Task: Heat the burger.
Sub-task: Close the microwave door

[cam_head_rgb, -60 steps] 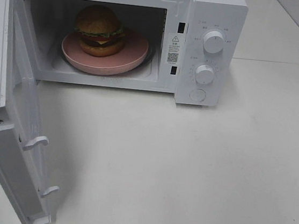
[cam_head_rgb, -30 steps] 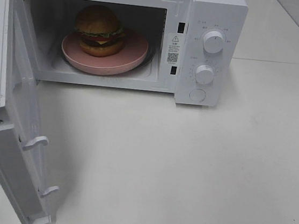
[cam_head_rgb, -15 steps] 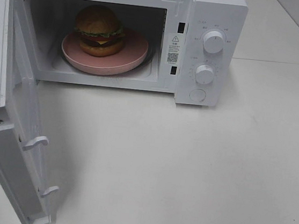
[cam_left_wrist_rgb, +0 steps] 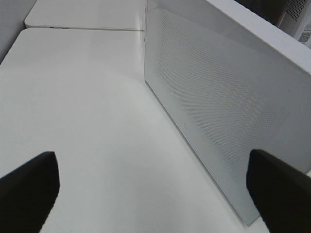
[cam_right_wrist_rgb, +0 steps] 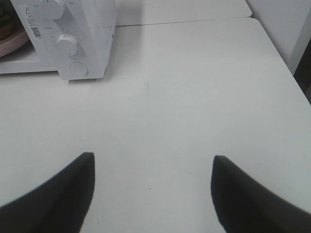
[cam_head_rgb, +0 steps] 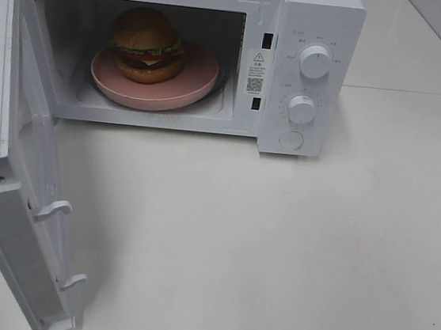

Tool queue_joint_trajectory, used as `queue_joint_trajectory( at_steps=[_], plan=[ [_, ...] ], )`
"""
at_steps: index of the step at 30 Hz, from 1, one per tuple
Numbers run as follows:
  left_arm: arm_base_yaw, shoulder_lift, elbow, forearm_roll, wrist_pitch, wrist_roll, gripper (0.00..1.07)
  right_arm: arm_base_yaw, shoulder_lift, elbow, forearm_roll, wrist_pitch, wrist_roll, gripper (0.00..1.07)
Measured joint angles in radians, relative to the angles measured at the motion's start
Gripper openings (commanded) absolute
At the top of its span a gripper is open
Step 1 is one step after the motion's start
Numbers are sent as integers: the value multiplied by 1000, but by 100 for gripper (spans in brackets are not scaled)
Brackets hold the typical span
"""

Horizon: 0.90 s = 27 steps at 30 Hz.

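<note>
The burger (cam_head_rgb: 145, 44) sits on a round pink plate (cam_head_rgb: 194, 78) inside the white microwave (cam_head_rgb: 318, 9), whose door (cam_head_rgb: 23, 182) hangs wide open to the left. No gripper shows in the exterior high view. In the left wrist view my left gripper (cam_left_wrist_rgb: 153, 189) is open and empty, with dark fingers (cam_left_wrist_rgb: 29, 187) spread wide, facing the outer face of the open door (cam_left_wrist_rgb: 218, 111). In the right wrist view my right gripper (cam_right_wrist_rgb: 150, 194) is open and empty above the table, well back from the microwave's control panel (cam_right_wrist_rgb: 73, 43). A sliver of the pink plate (cam_right_wrist_rgb: 12, 41) shows there.
Two white knobs (cam_head_rgb: 315, 62) (cam_head_rgb: 301, 109) and a round button (cam_head_rgb: 291, 140) sit on the microwave's right panel. The white table (cam_head_rgb: 290, 253) stretches in front and to the right. A second table surface (cam_head_rgb: 409, 51) lies behind.
</note>
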Motion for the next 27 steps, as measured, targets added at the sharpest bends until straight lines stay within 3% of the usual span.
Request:
queue_joint_trajectory(
  at_steps=[5,6,7,8,10,11,12,13,14,15,16,23,27],
  plan=[
    [0,78,-8,14,-91,-3,88,0,0,0,0,0,0,64],
    [0,121,-8,30,-139,-3,78,0,0,0,0,0,0,64],
    [0,121,-8,30,-139,-3,78,0,0,0,0,0,0,64],
    [0,166,-3,46,-183,-3,65,0,0,0,0,0,0,64],
    [0,192,1,53,-204,-3,60,0,0,0,0,0,0,64],
    [0,239,3,58,-224,-4,43,0,0,0,0,0,0,64],
    [0,239,3,58,-224,-4,43,0,0,0,0,0,0,64],
    [0,266,3,60,-235,-4,36,0,0,0,0,0,0,64],
    [0,317,3,63,-244,-5,17,0,0,0,0,0,0,64],
    [0,317,3,63,-244,-5,17,0,0,0,0,0,0,64],
    [0,361,3,63,-255,-5,0,0,0,0,0,0,0,64],
    [0,491,6,70,-320,-5,0,0,0,0,0,0,0,64],
    [0,579,11,71,-455,-5,0,0,0,0,0,0,0,64]
  ],
)
